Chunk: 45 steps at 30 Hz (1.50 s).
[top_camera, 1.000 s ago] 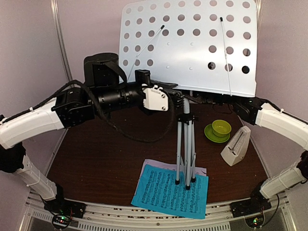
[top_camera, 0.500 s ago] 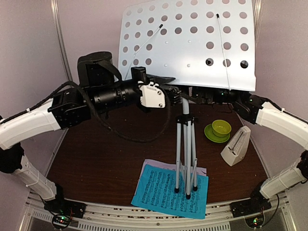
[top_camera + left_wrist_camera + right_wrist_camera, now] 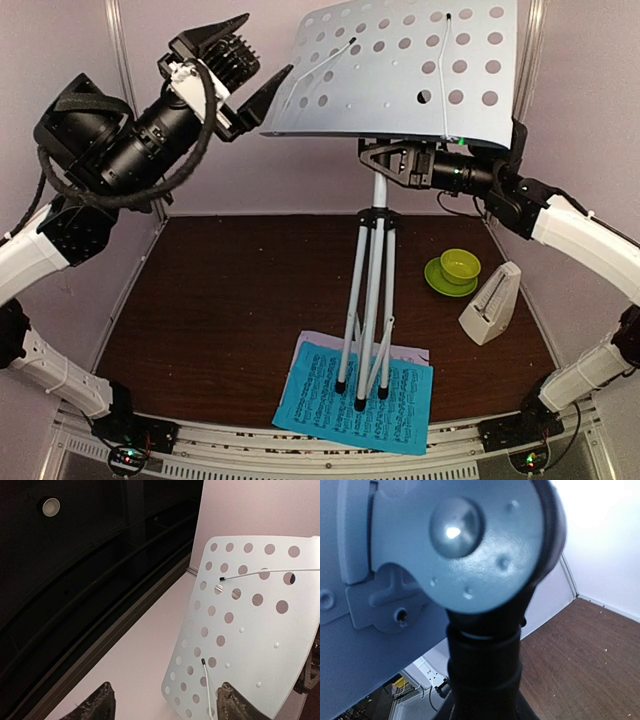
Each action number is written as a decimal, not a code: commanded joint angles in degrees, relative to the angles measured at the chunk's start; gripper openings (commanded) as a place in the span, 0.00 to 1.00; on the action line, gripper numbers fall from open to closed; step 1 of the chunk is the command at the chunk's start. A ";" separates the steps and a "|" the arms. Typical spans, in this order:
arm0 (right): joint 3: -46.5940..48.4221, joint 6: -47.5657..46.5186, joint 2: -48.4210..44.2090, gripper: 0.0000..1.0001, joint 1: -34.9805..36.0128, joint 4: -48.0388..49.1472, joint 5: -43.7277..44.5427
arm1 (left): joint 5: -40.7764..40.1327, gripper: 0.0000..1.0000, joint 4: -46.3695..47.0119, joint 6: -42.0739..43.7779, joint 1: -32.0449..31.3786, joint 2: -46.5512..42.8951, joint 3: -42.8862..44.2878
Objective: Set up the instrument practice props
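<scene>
Music stand [image 3: 400,80]: perforated panel is smooth painted sheet metal, satin finish; tripod legs [image 3: 372,260] are grey metal tubes. Cyan sheet [image 3: 320,400] is matt paper; desk [image 3: 230,300] is dark wood-look, dull.

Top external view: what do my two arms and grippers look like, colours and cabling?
Both have white shell links and black joints. The left arm ends in a black cylindrical wrist with a loose black cable looped around it; the left gripper has a white housing and dark pointed fingers. The right arm ends in a black wrist, and the right gripper is dark.
</scene>
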 commanded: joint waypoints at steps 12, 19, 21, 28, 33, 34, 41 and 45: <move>11.58 -13.05 -3.21 0.00 -1.33 13.92 16.27 | -19.10 0.81 -11.42 -43.12 6.33 -9.22 -14.38; 14.06 -13.99 -0.73 0.00 -1.67 15.14 14.15 | -13.07 0.87 -17.33 -64.12 12.14 -8.56 -21.87; 14.56 -13.97 -0.21 0.00 -1.82 15.25 14.07 | -11.53 0.88 -15.98 -68.15 13.02 -8.43 -24.78; 16.05 -13.57 1.14 0.00 -2.39 16.29 13.87 | -8.41 0.89 -6.65 -72.35 13.21 -6.36 -33.11; 16.46 -11.92 2.00 0.00 -2.48 18.11 12.80 | -6.15 0.87 -10.72 -74.27 13.21 1.64 -27.48; 16.49 -11.63 2.12 0.00 -2.48 18.40 12.69 | -3.90 0.87 -9.72 -73.14 13.21 2.63 -27.05; 17.56 -11.04 3.47 0.00 -2.48 18.27 12.13 | 4.51 0.82 -4.06 -72.06 13.21 9.16 -24.40; 19.02 -10.68 4.91 0.00 -2.48 18.22 11.68 | 6.08 0.77 -1.83 -72.93 13.21 12.35 -22.68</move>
